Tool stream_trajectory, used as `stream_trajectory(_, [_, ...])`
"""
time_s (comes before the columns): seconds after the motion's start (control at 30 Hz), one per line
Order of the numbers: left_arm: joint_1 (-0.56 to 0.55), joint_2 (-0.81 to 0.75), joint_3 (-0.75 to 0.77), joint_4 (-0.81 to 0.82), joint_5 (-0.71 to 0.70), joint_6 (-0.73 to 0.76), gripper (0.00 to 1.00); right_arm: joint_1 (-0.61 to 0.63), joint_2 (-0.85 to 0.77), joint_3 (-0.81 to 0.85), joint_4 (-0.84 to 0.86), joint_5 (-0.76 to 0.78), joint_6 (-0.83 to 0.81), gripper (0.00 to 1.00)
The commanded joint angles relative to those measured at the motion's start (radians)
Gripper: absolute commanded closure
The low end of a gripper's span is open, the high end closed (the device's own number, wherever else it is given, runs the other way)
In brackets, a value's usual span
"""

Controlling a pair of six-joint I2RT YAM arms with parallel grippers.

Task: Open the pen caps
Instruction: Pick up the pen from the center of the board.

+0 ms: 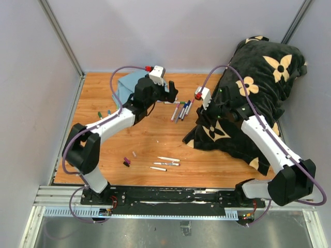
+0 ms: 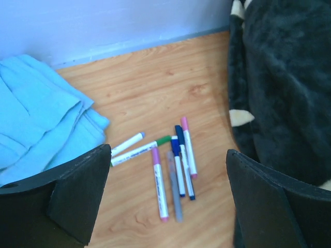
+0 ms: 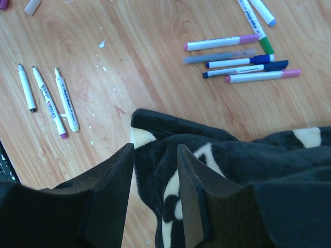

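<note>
Black blanket (image 2: 243,103) edge lies just beside pen caps (image 2: 164,139); left claw (image 2: 168,154) gapes.

Purple cap (image 1: 126,163) loose near front, green cap (image 2: 164,140) on its marker (image 2: 134,153), mid-table

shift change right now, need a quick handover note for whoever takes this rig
Left gripper: open wide, empty, above the capped pens.
Right gripper: jaws slightly apart, nothing visibly held, over the black blanket.
Done: three uncapped pens lie near the front edge, with loose pen caps to their left.
Left: about seven pens in the cluster near the blue cloth need uncapping.
</note>
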Motion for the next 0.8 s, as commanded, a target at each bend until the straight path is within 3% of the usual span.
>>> stream_trajectory(0.0, [0.027, 0.143, 0.181, -0.173, 0.056, 0.063, 0.05, -0.043, -0.05, 0.023, -0.027, -0.017, -0.021, 0.59])
stream_trajectory(0.17, [0.027, 0.3, 0.269, -0.214, 0.033, 0.067, 0.18, -0.073, -0.044, 0.013, -0.026, -0.04, -0.026, 0.59])
stream_trajectory(0.37, [0.027, 0.468, 0.424, -0.33, 0.023, 0.065, 0.52, -0.073, 0.01, 0.012, -0.031, -0.034, -0.039, 0.59])
stream_trajectory(0.77, [-0.016, 0.512, 0.44, -0.407, 0.036, 0.065, 0.52, -0.073, 0.049, 0.01, -0.037, -0.009, -0.054, 0.59])
